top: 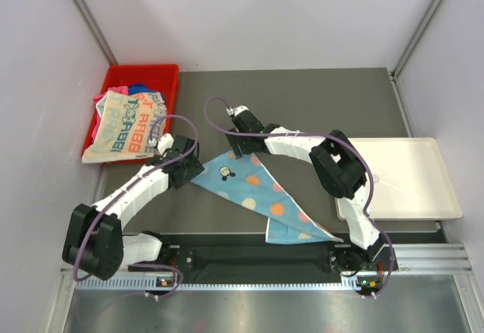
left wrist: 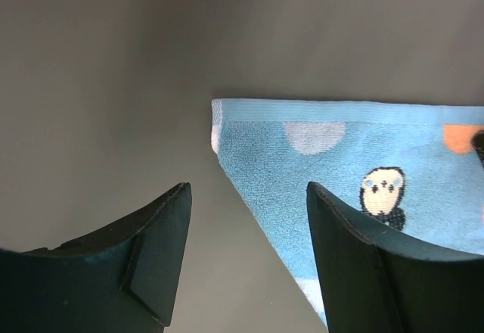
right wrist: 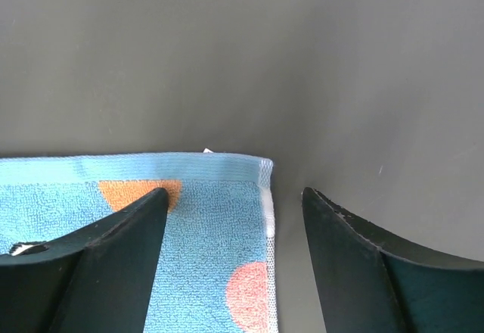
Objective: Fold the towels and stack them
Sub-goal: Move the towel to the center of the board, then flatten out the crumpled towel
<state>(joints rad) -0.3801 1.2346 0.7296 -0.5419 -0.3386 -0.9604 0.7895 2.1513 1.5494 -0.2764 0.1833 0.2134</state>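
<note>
A light blue terry towel printed with orange and white dots and a small penguin (top: 253,191) lies on the dark grey tabletop (top: 318,98). It is spread in a long slanting shape to the right of the red plastic bin (top: 171,94) and nearer the arm bases than the bin.

The left gripper (top: 195,174) sits just below the bin's near right corner, at the towel's end closest to the bin. Its black fingers (left wrist: 162,234) stand wide apart with nothing between them but bare table and the towel's slanting edge. The hemmed corner lies just past the fingertips, ungripped.

The right gripper (top: 243,151) is further right of the bin, over the towel's far edge. Its jaws are also well spread. One finger (right wrist: 113,250) is above the cloth and the other above bare table, with the towel's corner lying between them. It has hold of nothing, and whether a fingertip touches the fabric cannot be told.

Inside the bin lie a crumpled cream towel with teal and orange lettering (top: 125,129), a pink cloth (top: 97,101) and a royal blue one (top: 141,88).
</note>
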